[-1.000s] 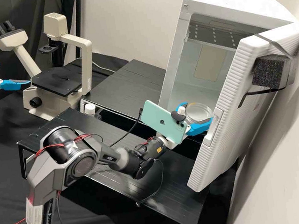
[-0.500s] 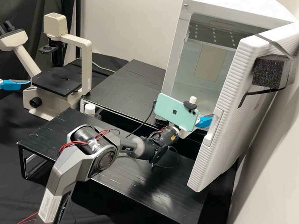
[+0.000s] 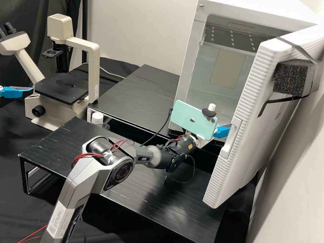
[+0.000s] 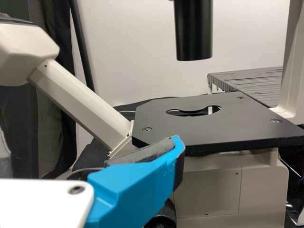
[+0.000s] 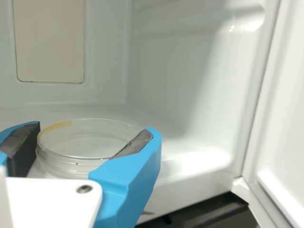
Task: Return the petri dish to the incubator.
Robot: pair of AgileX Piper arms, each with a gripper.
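End effector of the left arm (image 3: 15, 79): fingers well apart, nothing between them, beside the microscope (image 3: 55, 88). No dish on the microscope stage (image 4: 237, 118). Left arm has no obvious job in this step, I'd say.

Next along, bottle with white cap (image 3: 97, 118) by the black stands. Not part of this.

Right arm comes in over the front stand (image 3: 197, 197), mint phone (image 3: 192, 119) mounted at its wrist. End effector of the right arm (image 5: 95, 128) is open only to dish width, a pad on each side of the petri dish (image 5: 76, 149); reads as a firm grip. Dish is roughly level, low at the incubator chamber, floor and walls around it in the right wrist view. Can't tell if its base touches the floor.

Incubator (image 3: 258, 5) open, door (image 3: 260, 102) swung wide on the far right.

Progress: dish picked up and carried to the incubator, so most of the way there. Left to do: set it down flat, open fingers, back out straight. Door may need shutting after, task doesn't say. Risk: letting go high or near the front lip; dish could drop or tip. Clear plastic may also slide if a pad drags on the way out.
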